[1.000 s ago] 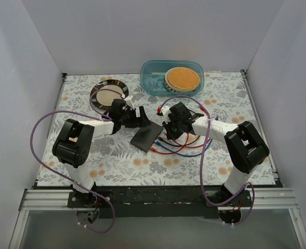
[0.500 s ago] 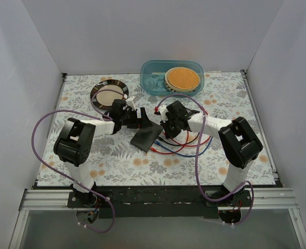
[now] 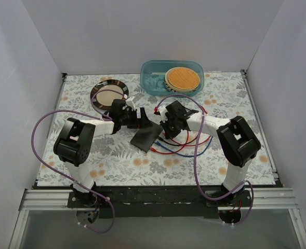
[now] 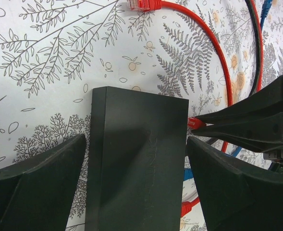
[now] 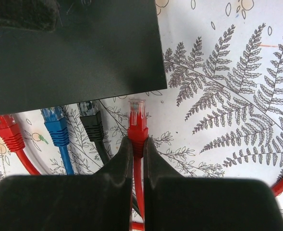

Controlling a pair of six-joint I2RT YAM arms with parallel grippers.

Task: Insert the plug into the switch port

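Note:
The flat dark grey switch box (image 3: 146, 137) lies tilted on the floral mat. My left gripper (image 3: 138, 120) holds its far end. In the left wrist view the fingers (image 4: 45, 173) press both long sides of the box (image 4: 136, 163). My right gripper (image 3: 167, 127) is shut on a red plug (image 5: 137, 122), whose clear tip sits just short of the box's edge (image 5: 69, 48), near its corner. The plug's tip also shows beside the box in the left wrist view (image 4: 194, 123). The port openings are hidden from every view.
A red (image 5: 6, 131), a blue (image 5: 55, 126) and a black plug (image 5: 90, 120) lie with their tips at the same box edge. Red and blue cables (image 3: 190, 146) loop right of the box. A round plate (image 3: 109, 95) and a blue-green tub (image 3: 172, 78) stand at the back.
My right arm has shifted left, bringing the red plug closer to the box's right side. My left gripper and the box have barely moved.

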